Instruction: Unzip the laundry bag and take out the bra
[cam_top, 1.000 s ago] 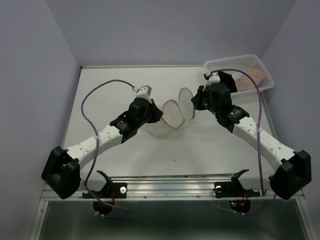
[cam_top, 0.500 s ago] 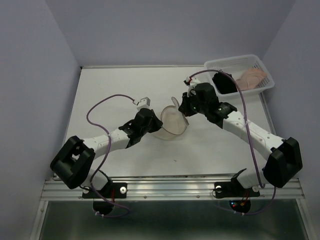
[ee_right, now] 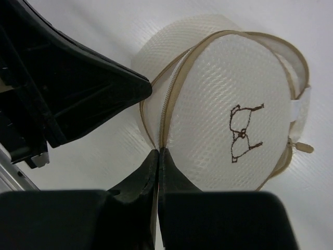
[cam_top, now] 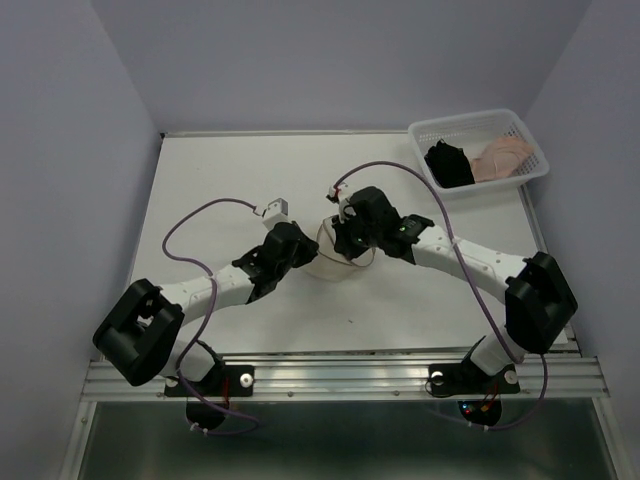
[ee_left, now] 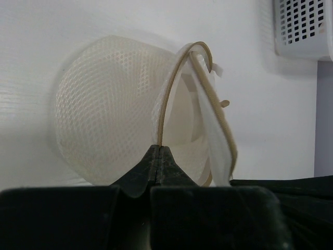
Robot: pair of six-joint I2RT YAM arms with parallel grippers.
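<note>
The laundry bag (cam_top: 328,262), a round white mesh pouch with a tan rim, lies on the table between both grippers. My left gripper (ee_left: 158,149) is shut on the tan rim of the bag's body (ee_left: 109,109); in the top view the left gripper (cam_top: 311,258) sits at the bag's left side. My right gripper (ee_right: 158,151) is shut on the zipper edge of the lid (ee_right: 229,94), which carries a brown bra drawing. The lid stands slightly ajar, and the zipper pull (ee_right: 302,148) hangs loose. A peach-pink garment (cam_top: 505,157), apparently the bra, lies in the basket.
The white plastic basket (cam_top: 468,119) stands at the table's back right corner and also holds a black garment (cam_top: 447,165). Its corner shows in the left wrist view as the basket (ee_left: 304,28). Purple cables loop over both arms.
Both arms have carried the bag toward the near side and down onto the table. The right gripper swung left, folding the raised lid down over the bag's body.
</note>
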